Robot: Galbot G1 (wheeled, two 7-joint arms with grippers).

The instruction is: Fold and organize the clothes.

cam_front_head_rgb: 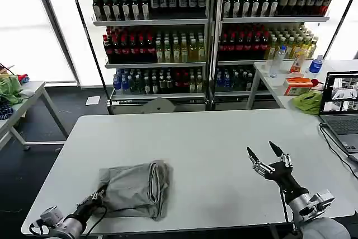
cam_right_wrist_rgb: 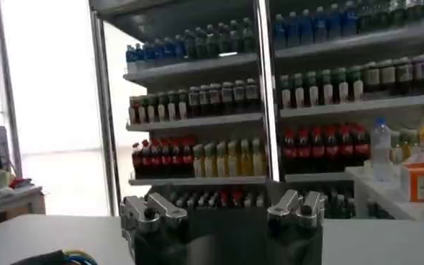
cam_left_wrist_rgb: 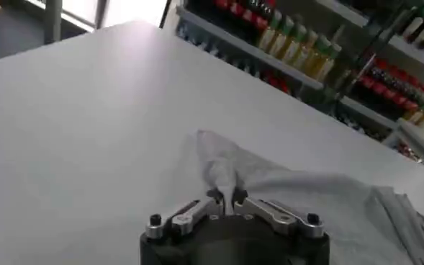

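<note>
A light grey shirt (cam_front_head_rgb: 136, 188) lies as a rumpled, folded bundle on the white table (cam_front_head_rgb: 201, 138), near its front left. My left gripper (cam_front_head_rgb: 99, 196) is at the middle of the bundle's left edge. In the left wrist view the left gripper (cam_left_wrist_rgb: 227, 198) is shut on a raised pinch of the grey shirt (cam_left_wrist_rgb: 312, 198), which spreads away behind it. My right gripper (cam_front_head_rgb: 268, 155) hovers over the table's front right, well apart from the shirt. It stands open with its fingers pointing forward. In the right wrist view the right gripper (cam_right_wrist_rgb: 222, 210) has its jaws wide apart with nothing between them.
A laptop (cam_front_head_rgb: 341, 102) with a cable sits at the table's right edge. A green cloth (cam_front_head_rgb: 307, 102) lies on the side table behind it. Another green cloth (cam_front_head_rgb: 10, 88) lies on a table at the left. Shelves of bottles (cam_front_head_rgb: 207, 32) stand behind.
</note>
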